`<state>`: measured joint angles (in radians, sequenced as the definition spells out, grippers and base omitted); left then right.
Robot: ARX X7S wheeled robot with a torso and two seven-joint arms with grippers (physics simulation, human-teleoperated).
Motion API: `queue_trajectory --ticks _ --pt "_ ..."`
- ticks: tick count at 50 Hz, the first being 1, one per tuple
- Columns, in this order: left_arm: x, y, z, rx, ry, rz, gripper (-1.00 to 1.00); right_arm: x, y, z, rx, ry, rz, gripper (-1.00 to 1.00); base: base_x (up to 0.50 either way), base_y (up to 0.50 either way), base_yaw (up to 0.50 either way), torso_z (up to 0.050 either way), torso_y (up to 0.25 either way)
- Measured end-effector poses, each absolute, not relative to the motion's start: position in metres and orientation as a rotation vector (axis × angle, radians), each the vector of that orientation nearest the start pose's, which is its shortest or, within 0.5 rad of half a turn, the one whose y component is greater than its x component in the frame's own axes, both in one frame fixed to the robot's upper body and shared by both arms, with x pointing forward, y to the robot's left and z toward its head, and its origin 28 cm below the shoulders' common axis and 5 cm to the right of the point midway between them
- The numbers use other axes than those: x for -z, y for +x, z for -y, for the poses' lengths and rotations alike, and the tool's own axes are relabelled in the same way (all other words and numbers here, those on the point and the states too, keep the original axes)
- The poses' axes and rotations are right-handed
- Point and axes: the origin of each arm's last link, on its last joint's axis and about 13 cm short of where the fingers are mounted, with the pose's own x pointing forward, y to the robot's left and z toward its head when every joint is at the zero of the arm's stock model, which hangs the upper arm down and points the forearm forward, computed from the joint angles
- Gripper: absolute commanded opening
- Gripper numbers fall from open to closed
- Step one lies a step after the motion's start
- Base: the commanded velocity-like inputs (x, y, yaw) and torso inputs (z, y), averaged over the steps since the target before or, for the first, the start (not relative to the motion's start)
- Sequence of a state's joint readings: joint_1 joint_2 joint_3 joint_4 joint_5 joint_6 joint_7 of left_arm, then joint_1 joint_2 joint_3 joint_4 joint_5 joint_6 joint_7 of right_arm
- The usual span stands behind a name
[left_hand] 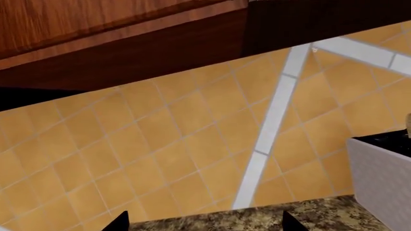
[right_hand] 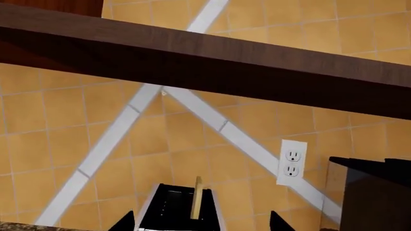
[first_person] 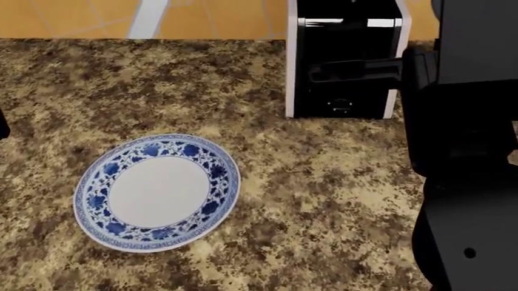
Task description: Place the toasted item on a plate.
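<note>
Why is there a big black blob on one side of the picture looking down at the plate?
Head view: the robot's own right arm sits close to the camera, dark and unlit, covering the toaster edge; the plate stays sharp. Right wrist view: a dark cabinet underside crosses the tiled wall.

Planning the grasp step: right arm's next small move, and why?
Probably lower the right pincer straight toward the toast slice, jaws kept open. In the right wrist view the slice stands upright out of the toaster slot, between the fingertips but beyond them. The plate sits bare.

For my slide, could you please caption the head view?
Empty blue-rimmed plate on the granite counter, toaster behind it.
</note>
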<state>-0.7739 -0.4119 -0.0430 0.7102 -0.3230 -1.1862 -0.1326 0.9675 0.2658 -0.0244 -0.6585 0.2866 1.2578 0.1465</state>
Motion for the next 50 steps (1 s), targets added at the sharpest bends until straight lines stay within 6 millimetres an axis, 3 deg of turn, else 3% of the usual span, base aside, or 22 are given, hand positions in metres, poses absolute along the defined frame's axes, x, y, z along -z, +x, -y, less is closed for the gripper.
queue_trajectory --ticks 50 --pt "-0.2635 0.2452 -0.2713 -0.098 0.219 0.278 1.0 -0.3014 0.2611 0.1257 0.006 -0.143 0.376 1.0 0.19 0.01 0.0 0.0 0.001"
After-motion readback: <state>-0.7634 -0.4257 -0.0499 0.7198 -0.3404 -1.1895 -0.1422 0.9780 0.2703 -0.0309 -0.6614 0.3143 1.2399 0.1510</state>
